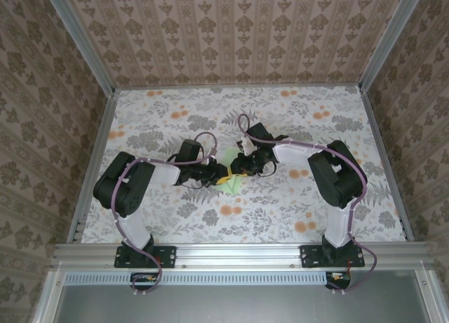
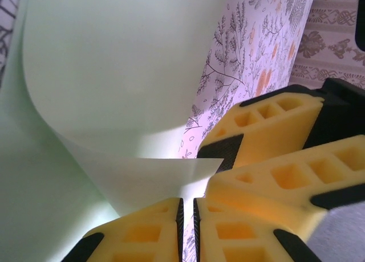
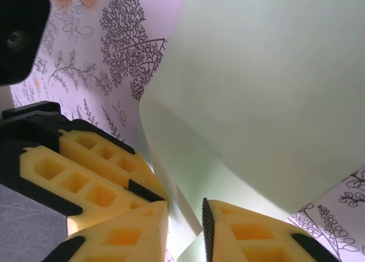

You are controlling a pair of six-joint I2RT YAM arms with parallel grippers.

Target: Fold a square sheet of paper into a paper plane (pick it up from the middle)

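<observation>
Brown-and-cream patterned wallpaper [image 1: 231, 35] on the three walls around the workspace; below it, a white surface printed with grey leaves and orange blossoms [image 1: 302, 126], closed at the near edge by a silver aluminium rail [image 1: 238, 255]; bolted to that rail, the black-and-white left arm [image 1: 130, 186] and the black-and-white right arm [image 1: 337, 175], both bent inward, meeting near the middle of the surface; between their tips, the thin pale-green square sheet of paper [image 1: 230, 185], plain and unmarked, raised off the surface and curled over on itself; seen from the left wrist as a broad sheet [image 2: 114, 74] bending round in a soft loop, one pointed corner toward the fingers; seen from the right wrist as a wide green sheet [image 3: 268, 74] with the same rounded bend; left gripper [image 2: 188, 208] at the sheet's lower edge, yellow, black-padded fingers [image 2: 142, 233] clenched to a thin slit on the paper; right gripper [image 3: 185, 212] just beside it, yellow fingers [image 3: 251, 233] parted by a narrow gap with green paper showing in it; cannot tell whether grasping the sheet or merely standing around it.
</observation>
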